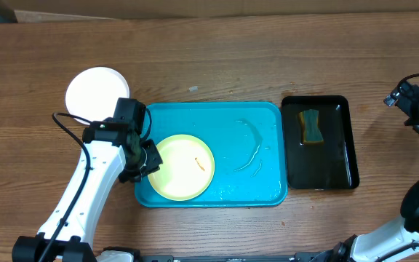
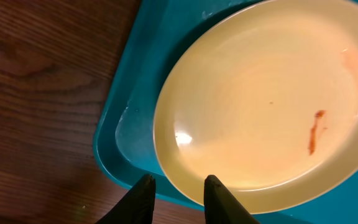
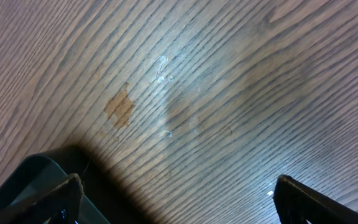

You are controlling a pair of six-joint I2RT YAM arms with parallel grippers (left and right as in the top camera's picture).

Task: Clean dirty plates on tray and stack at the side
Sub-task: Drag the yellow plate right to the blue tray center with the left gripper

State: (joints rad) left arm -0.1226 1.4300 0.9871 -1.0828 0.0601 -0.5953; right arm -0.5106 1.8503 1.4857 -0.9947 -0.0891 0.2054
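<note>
The desk point(image 1: 217, 58) carries everything. The right fingers point(image 3: 328, 208) hang spread wide over a bare stretch of it, holding nothing; we judge them parked clear of the work. The tray point(image 1: 209, 105) lies under and ahead of the left fingers point(image 2: 219, 199), wet, likely there to catch the washing. The left arm point(image 1: 86, 189) reaches forward, wrist tipped down over the tray's rim. The black tray point(image 1: 337, 164) sits between the two sets of fingers, keeping the sponge point(image 1: 310, 126) to hand. The yellow plate point(image 1: 180, 171) lies flat on the tray, its rim just at the left fingers, which stand narrowly apart and clamp nothing we can see. A white plate point(image 1: 97, 91) rests on the desk behind them, seemingly the stacking spot. A red smear point(image 2: 316, 132) beyond the fingers suggests the yellow plate is uncleaned.
</note>
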